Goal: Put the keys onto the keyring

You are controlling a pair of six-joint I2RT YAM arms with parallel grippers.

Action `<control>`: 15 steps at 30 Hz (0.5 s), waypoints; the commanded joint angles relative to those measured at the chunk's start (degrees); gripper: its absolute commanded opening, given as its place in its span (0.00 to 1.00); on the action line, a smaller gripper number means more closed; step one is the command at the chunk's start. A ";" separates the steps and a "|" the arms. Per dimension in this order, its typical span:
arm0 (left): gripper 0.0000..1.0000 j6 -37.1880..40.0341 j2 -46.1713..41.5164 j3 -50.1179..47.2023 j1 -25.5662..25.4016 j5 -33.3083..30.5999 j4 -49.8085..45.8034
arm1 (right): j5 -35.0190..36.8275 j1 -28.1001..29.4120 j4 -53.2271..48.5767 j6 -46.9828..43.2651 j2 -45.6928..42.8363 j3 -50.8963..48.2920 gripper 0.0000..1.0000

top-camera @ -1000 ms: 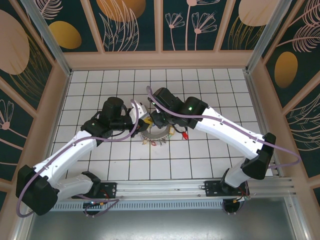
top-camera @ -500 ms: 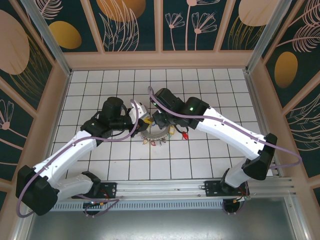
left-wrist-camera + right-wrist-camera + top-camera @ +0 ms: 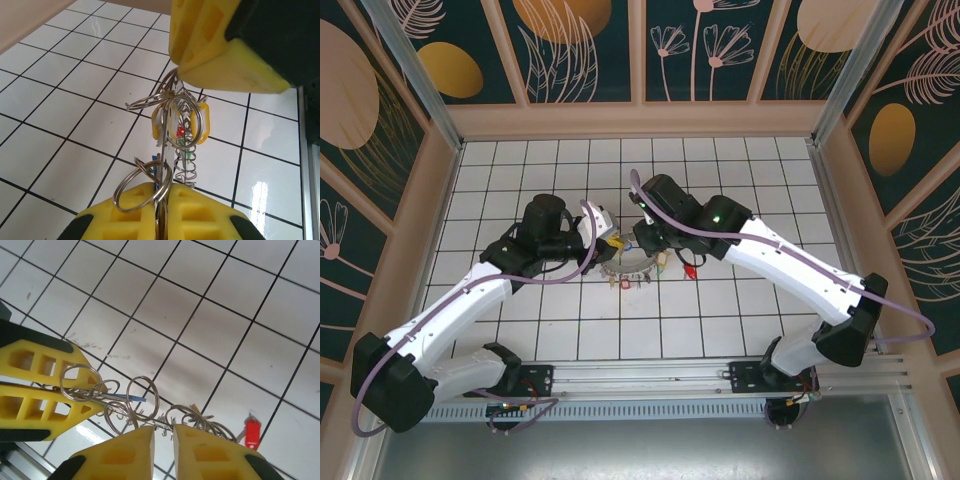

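I see both arms reaching inward over the table centre, wrists bent down. My left gripper (image 3: 162, 200) is pressed closed; my right gripper (image 3: 163, 436) shows a narrow gap between fingers.

Surface (image 3: 520, 330): white tiles in a grid of thin dark lines, glossy, with bright glare patches.
Walls (image 3: 580, 45): dark teal panels painted with pale flowers and orange ovals, set in tan frames.
Near edge: a metal rail (image 3: 650, 375).
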 commanded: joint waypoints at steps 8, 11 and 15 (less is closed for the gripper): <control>0.00 9.63 -5.45 -3.02 -0.09 0.18 4.70 | -11.81 -5.79 4.73 8.67 -3.60 0.59 0.30; 0.00 14.84 -6.35 -2.92 -0.06 -3.42 2.73 | -17.05 -6.08 5.39 13.43 -3.58 1.18 0.31; 0.00 20.00 -6.17 -2.60 -0.04 -5.10 1.01 | -17.35 -3.84 3.19 15.93 -0.90 3.19 0.34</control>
